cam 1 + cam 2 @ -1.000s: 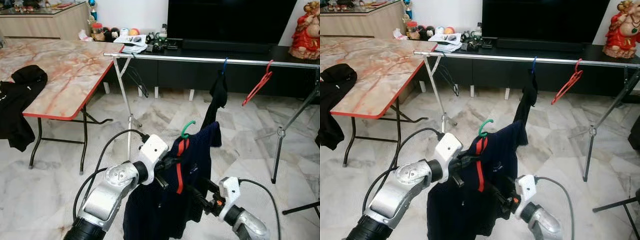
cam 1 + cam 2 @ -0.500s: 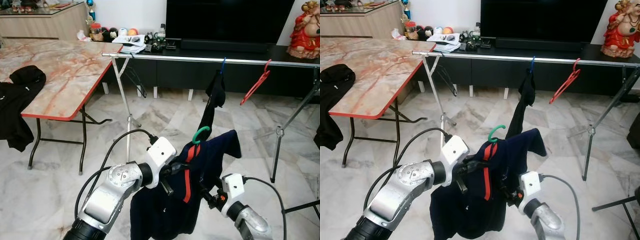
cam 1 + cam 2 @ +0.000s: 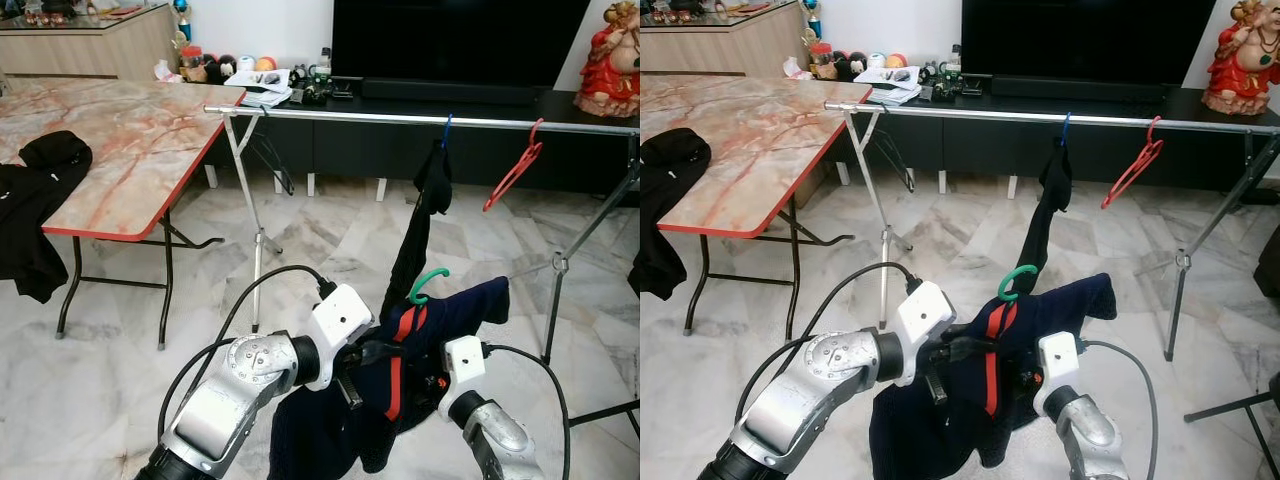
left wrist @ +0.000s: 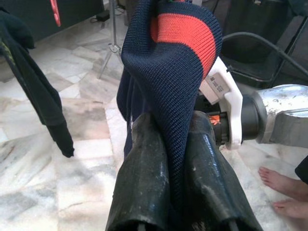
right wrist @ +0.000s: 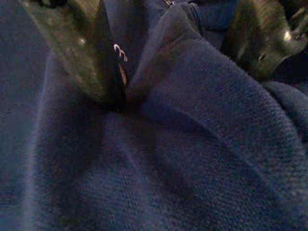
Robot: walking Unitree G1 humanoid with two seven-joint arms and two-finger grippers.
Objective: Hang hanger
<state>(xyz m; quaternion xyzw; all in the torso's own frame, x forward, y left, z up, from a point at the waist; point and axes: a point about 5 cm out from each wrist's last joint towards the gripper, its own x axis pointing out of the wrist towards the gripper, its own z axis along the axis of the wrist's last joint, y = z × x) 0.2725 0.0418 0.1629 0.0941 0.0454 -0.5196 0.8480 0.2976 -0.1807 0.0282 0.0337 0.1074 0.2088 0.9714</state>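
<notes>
A navy knit garment (image 3: 400, 350) with a red stripe hangs on a green hanger, whose hook (image 3: 428, 284) sticks up above the collar. My left gripper (image 4: 175, 125) is shut on the garment's striped collar, low in front of me. My right gripper (image 5: 178, 62) sits beside it on the right, pressed into the navy cloth, its fingers (image 5: 86, 53) spread with a fold bunched between them. The metal rail (image 3: 400, 117) runs across further ahead, above the hook. On it hang a black garment (image 3: 433, 185) and an empty red hanger (image 3: 515, 165).
A marble-top table (image 3: 130, 150) with red edging stands at the left, with black clothing (image 3: 35, 200) draped over its edge. The rack's legs (image 3: 255, 230) stand on the marble floor. A dark TV cabinet and a red statue (image 3: 610, 60) are behind. A person's bare feet (image 4: 284, 190) are near.
Both arms have carried the garment and green hanger to the right, nearer the hanging black garment. The left gripper has kept its hold on the collar.
</notes>
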